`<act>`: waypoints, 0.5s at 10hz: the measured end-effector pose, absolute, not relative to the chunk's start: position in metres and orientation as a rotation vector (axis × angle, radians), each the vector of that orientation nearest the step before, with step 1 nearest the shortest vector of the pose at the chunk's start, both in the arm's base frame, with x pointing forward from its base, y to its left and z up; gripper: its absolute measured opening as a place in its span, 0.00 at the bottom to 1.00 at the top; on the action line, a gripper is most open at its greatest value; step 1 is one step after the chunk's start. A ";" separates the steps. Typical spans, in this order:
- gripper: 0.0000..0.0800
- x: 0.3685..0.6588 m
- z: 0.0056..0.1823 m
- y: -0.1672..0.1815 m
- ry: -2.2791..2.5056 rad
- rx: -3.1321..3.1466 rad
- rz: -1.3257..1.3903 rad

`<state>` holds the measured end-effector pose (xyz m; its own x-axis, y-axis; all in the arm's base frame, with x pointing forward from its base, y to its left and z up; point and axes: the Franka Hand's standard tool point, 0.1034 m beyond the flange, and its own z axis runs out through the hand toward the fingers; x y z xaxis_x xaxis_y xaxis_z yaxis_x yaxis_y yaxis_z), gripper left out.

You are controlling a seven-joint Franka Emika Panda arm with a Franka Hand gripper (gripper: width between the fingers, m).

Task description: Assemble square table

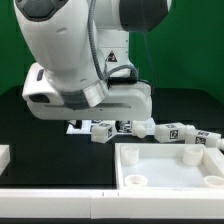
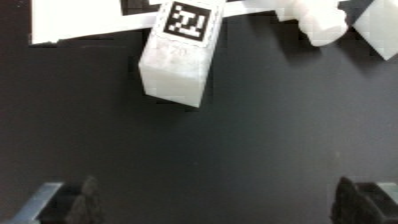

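The white square table top [image 1: 150, 158], a tray with a raised rim, lies at the front on the exterior view's right. Several short white legs with black-and-white tags lie in a row behind it, among them one [image 1: 100, 131] under the robot's hand and another [image 1: 166, 132] further to the exterior view's right. In the wrist view one tagged leg [image 2: 178, 60] lies on the black table, well ahead of my gripper [image 2: 217, 205]. The gripper is open and empty, its dark fingertips [image 2: 68, 200] wide apart and clear of the leg. In the exterior view the fingertips show below the hand.
The marker board [image 2: 80, 20] lies flat beside the leg, and a bit of it shows in the exterior view [image 1: 75, 126]. Another white leg [image 2: 329, 25] lies close by. A white ledge [image 1: 60, 203] runs along the front edge. A green wall stands behind.
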<state>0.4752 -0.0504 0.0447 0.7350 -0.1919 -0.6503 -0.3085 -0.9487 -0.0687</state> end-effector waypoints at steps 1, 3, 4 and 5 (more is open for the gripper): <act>0.81 0.460 0.038 -0.048 0.527 -2.709 1.047; 0.81 0.437 0.029 -0.039 0.590 -2.649 1.109; 0.81 0.434 0.028 -0.036 0.601 -2.653 1.125; 0.81 0.435 0.028 -0.036 0.594 -2.654 1.120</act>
<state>0.4352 -0.0363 0.0279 0.6323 -0.2850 -0.7204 -0.4363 -0.8994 -0.0271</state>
